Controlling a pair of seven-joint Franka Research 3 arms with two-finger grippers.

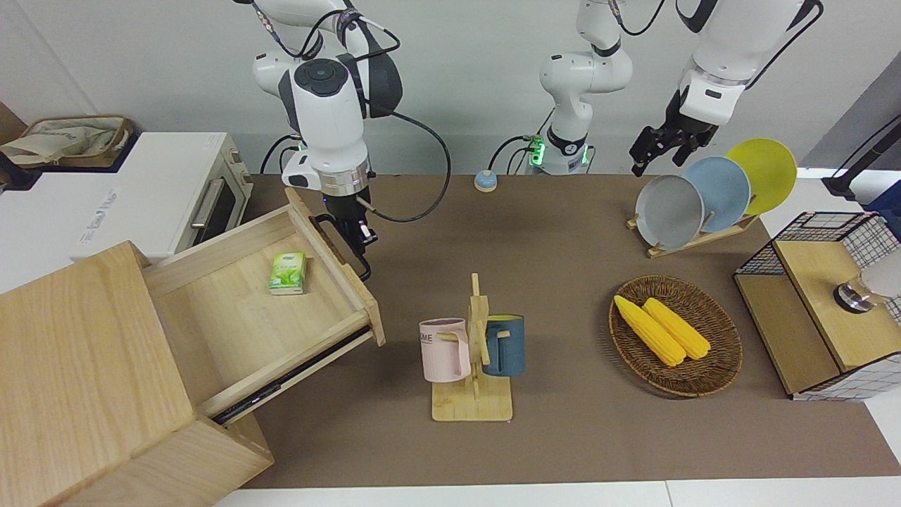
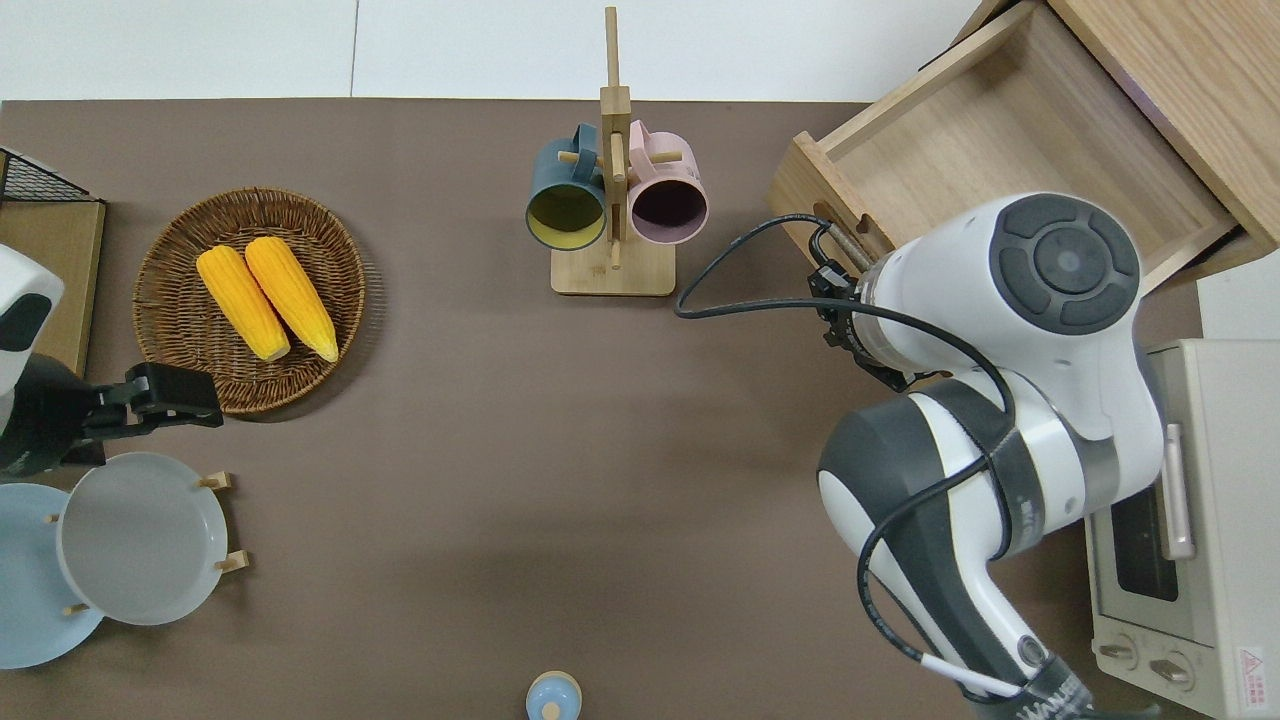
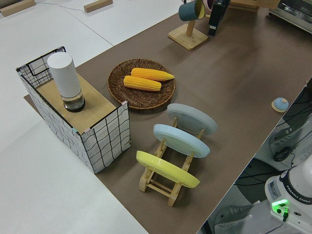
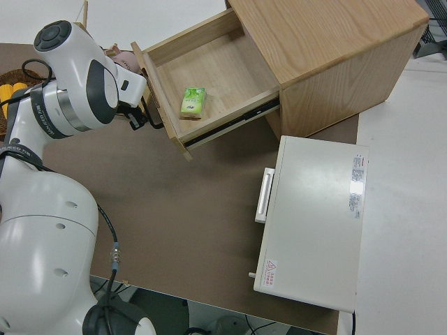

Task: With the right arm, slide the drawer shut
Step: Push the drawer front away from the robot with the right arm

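The drawer point(image 1: 232, 317) stands pulled far out of the big light-wood box point(image 1: 77, 366), toward the middle of the table. A small green packet point(image 1: 288, 272) lies on its floor. The front panel carries a black bar handle point(image 1: 362, 267). My right gripper point(image 1: 357, 236) is low at that front panel, right against the handle's end nearer to the robots. In the overhead view the arm's bulk hides most of the gripper point(image 2: 840, 300) and the part of the drawer point(image 2: 1000, 150) nearer to the robots. The right side view shows the gripper point(image 4: 136, 118) beside the panel. The left arm is parked, its gripper point(image 1: 654, 151) raised.
A white toaster oven point(image 1: 141, 197) stands beside the box, nearer to the robots. A wooden mug rack point(image 1: 475, 352) with a pink and a blue mug is mid-table. A wicker basket point(image 1: 676, 334) with corn, a plate rack point(image 1: 711, 193) and a wire-grid box point(image 1: 823, 303) are toward the left arm's end.
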